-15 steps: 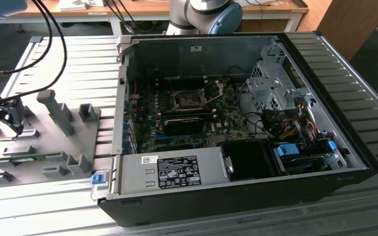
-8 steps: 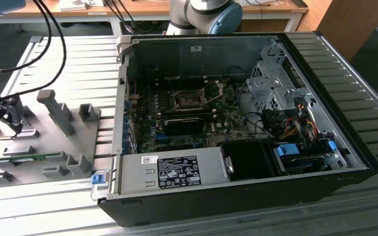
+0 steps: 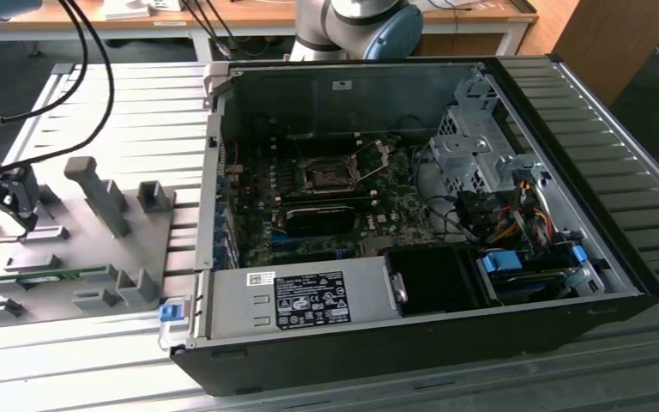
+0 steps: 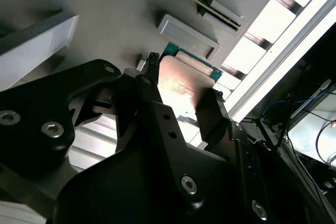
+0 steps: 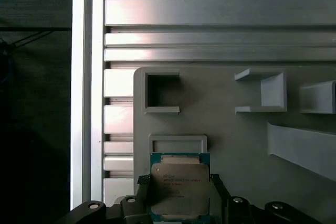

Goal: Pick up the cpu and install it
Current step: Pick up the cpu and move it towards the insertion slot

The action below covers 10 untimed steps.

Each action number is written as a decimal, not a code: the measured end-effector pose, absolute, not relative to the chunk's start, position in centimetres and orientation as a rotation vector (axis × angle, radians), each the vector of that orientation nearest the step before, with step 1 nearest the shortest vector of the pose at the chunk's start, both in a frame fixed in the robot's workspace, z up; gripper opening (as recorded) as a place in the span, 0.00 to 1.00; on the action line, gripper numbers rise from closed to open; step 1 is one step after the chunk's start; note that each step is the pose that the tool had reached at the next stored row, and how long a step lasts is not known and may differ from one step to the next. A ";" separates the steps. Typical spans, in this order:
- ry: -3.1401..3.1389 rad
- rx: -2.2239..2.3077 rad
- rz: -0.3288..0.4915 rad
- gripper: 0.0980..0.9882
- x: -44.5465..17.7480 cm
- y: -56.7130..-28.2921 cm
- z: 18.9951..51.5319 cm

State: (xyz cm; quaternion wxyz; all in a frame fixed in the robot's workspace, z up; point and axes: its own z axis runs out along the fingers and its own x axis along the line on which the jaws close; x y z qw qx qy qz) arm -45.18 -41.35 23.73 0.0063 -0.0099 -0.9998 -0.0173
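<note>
Gripper [image 4: 185, 80] clenched on cpu [image 5: 180, 184] edges, at grey tray [image 5: 236, 140], slatted table [image 5: 210, 11], open PC case [image 3: 421, 215] beside tray.

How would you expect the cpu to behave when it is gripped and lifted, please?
The cpu looks thin and flat with a metal lid, so probably stiff and light. Its smooth, shiny top may be slippery. The thin green edge suggests little to grip, likely fragile.

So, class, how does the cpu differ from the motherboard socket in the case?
The cpu is shiny silver with green edges; the socket is dark, metal-framed. The cpu is gripped between the jaws at the grey tray; the socket lies inside the computer case. Both are square.
</note>
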 end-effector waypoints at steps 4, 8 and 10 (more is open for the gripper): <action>-3.129 -0.031 -0.054 0.49 -45.2 -41.4 23.9; -3.129 -0.031 -0.054 0.49 -45.2 -41.4 24.2; -3.129 -0.031 -0.054 0.49 -45.2 -41.4 24.3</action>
